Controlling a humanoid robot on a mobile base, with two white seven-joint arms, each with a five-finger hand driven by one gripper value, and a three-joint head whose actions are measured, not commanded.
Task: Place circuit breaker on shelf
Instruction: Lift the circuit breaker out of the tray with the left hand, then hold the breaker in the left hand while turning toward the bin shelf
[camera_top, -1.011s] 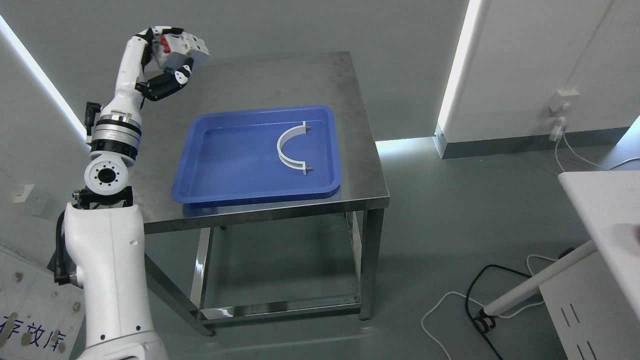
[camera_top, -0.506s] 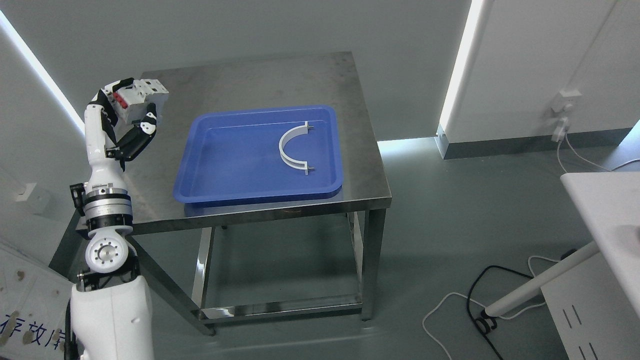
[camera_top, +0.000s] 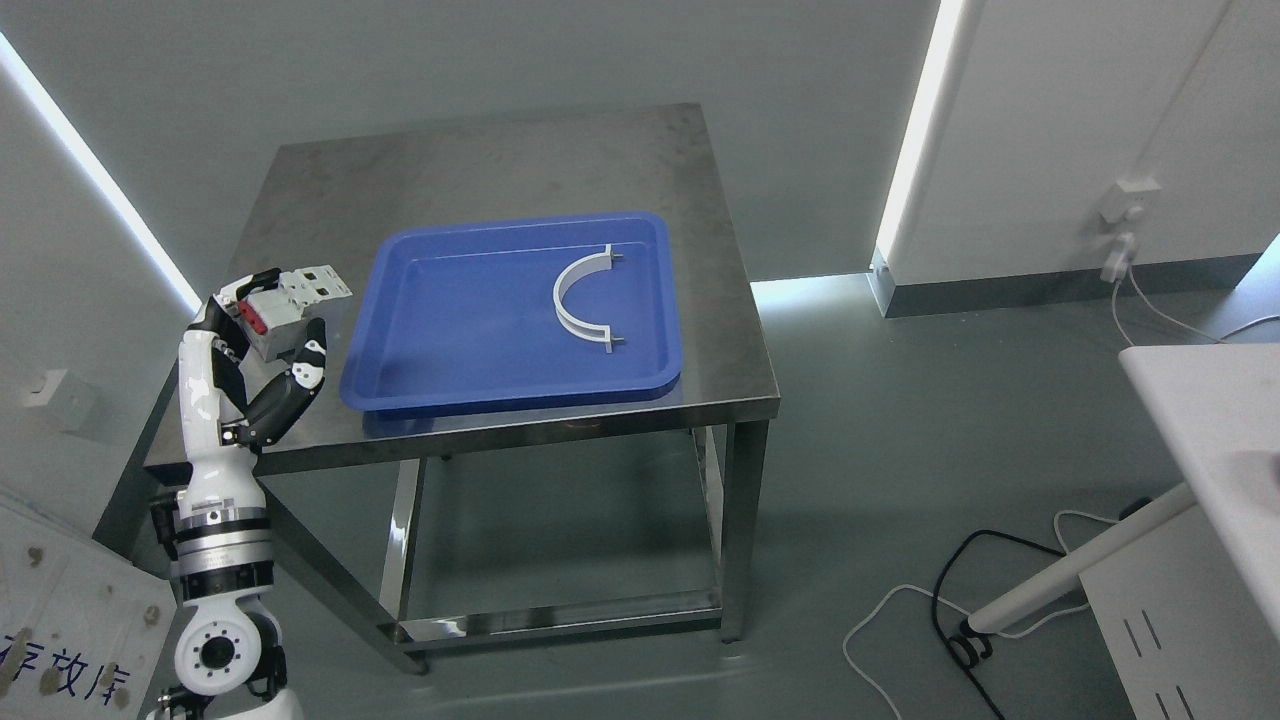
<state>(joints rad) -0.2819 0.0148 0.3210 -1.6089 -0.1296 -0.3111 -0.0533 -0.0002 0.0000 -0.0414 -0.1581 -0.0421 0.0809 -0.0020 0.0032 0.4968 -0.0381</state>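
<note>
One hand is at work: the left hand (camera_top: 262, 345), fingers clenched around the circuit breaker (camera_top: 290, 310), has dropped and drawn back within the last second, from high over the bench's far left corner to its near left edge. The breaker is carried clear of the bench (camera_top: 480, 170), just left of the blue tray (camera_top: 470, 320), which holds only a white curved bracket (camera_top: 580, 300). No shelf is in view; judged a transport step, with placement yet to come. Right hand not visible.

Brushed, smudged steel table (camera_top: 520, 160) carries a glossy blue plastic tray (camera_top: 460, 330) and a smooth white plastic arc (camera_top: 575, 300).
</note>
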